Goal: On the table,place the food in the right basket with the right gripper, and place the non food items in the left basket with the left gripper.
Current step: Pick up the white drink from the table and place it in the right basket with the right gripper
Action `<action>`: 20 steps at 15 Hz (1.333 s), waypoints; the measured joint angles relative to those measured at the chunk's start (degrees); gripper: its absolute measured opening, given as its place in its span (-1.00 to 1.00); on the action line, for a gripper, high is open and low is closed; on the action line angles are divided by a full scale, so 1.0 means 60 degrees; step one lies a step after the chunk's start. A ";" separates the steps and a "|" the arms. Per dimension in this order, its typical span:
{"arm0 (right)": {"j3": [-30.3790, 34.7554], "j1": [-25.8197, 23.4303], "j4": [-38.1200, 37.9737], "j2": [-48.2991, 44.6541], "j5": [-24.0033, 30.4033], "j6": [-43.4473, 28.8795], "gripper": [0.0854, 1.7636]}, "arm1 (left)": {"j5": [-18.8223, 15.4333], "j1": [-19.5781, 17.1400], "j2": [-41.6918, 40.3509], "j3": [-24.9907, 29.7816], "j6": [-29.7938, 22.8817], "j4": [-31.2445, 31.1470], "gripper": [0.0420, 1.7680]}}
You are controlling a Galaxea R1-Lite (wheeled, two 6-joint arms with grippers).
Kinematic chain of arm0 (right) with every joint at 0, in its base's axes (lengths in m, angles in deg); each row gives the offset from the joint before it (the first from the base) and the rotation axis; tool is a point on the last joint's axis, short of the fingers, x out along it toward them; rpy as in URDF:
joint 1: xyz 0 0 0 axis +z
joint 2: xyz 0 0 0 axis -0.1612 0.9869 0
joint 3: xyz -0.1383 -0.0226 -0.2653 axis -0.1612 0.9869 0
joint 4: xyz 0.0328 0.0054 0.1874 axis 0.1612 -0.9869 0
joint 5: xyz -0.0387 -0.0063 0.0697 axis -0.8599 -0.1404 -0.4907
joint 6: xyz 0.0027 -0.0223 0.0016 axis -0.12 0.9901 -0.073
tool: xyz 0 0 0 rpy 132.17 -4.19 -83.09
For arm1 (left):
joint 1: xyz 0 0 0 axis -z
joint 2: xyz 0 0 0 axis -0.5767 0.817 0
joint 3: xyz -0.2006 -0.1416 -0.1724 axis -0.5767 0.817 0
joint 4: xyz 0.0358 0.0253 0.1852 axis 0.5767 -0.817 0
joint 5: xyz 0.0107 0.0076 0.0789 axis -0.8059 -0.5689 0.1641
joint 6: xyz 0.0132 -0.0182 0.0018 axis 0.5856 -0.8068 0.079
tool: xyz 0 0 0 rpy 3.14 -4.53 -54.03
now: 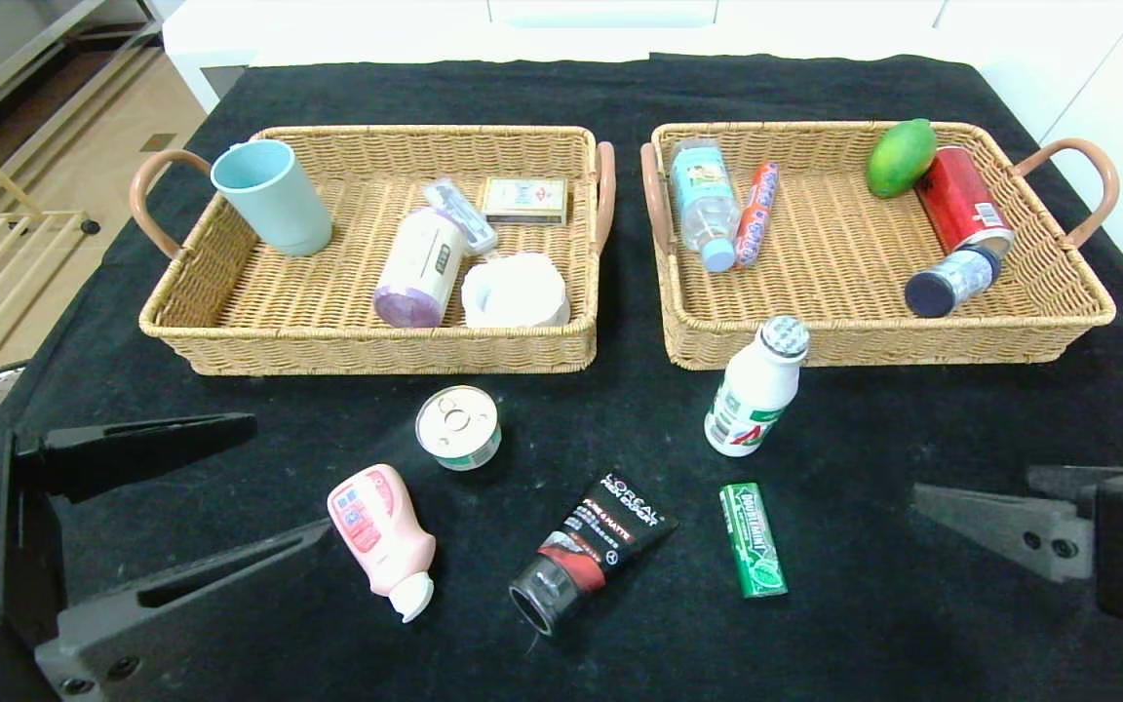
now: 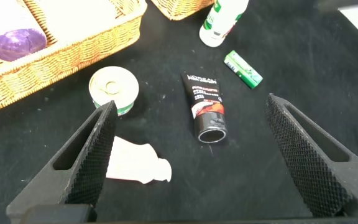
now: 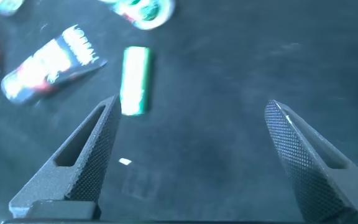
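On the black table (image 1: pixel 912 429) lie the pink squeeze bottle (image 1: pixel 381 536), the black tube (image 1: pixel 591 551) and the green gum pack (image 1: pixel 753 539). The pull-tab tin (image 1: pixel 458 426) and the white drink bottle (image 1: pixel 755 390) stand upright. The sausage stick (image 1: pixel 756 213) lies in the right basket (image 1: pixel 912 346). My left gripper (image 1: pixel 289 478) hovers open at the near left, close to the pink bottle (image 2: pixel 132 165), with the tube (image 2: pixel 205 102) ahead between its fingers. My right gripper (image 1: pixel 971 486) is open and empty at the near right, to the right of the gum pack (image 3: pixel 134 81).
The left basket (image 1: pixel 367 356) holds a blue cup (image 1: pixel 274 195), a white jar (image 1: pixel 420 268), a small box (image 1: pixel 524 199) and a white holder (image 1: pixel 515 291). The right basket also holds a water bottle (image 1: pixel 703 200), a mango (image 1: pixel 901 156), a red can (image 1: pixel 961 200) and a dark-capped jar (image 1: pixel 951 281).
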 joint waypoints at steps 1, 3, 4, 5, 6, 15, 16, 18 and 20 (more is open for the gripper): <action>0.0073 0.0236 0.0136 0.0075 -0.0004 0.0020 0.91 | 0.0002 -0.0004 0.0016 0.0000 0.0000 0.0000 0.94; 0.0120 0.0654 0.0209 0.0309 -0.0061 0.0033 0.92 | 0.0002 -0.0008 0.0035 0.0004 0.0002 0.0000 0.94; 0.0077 0.0790 0.0242 0.0455 -0.0110 0.0035 0.92 | 0.0010 -0.0012 0.0035 0.0004 0.0002 0.0004 0.94; 0.0026 0.0939 0.0477 0.0630 -0.0221 0.0035 0.92 | 0.0010 -0.0012 0.0037 0.0004 0.0002 0.0000 0.94; -0.0006 0.1048 0.0912 0.0815 -0.0392 0.0035 0.92 | 0.0010 -0.0008 0.0037 0.0004 0.0002 0.0000 0.94; -0.0006 0.1820 0.3231 0.2440 -0.2072 0.0843 0.92 | 0.0006 -0.0012 -0.0006 -0.0014 0.0002 0.0012 0.94; -0.0006 0.1831 0.3503 0.2607 -0.2324 0.0943 0.92 | 0.0006 -0.0012 -0.0014 -0.0014 0.0002 0.0016 0.94; -0.0024 0.1843 0.4061 0.2922 -0.2629 0.1182 0.92 | 0.0014 -0.0026 -0.0028 -0.0022 0.0002 0.0016 0.94; -0.0022 0.1847 0.4374 0.3133 -0.2895 0.1365 0.92 | 0.0006 -0.0026 -0.0051 -0.0018 0.0002 0.0016 0.94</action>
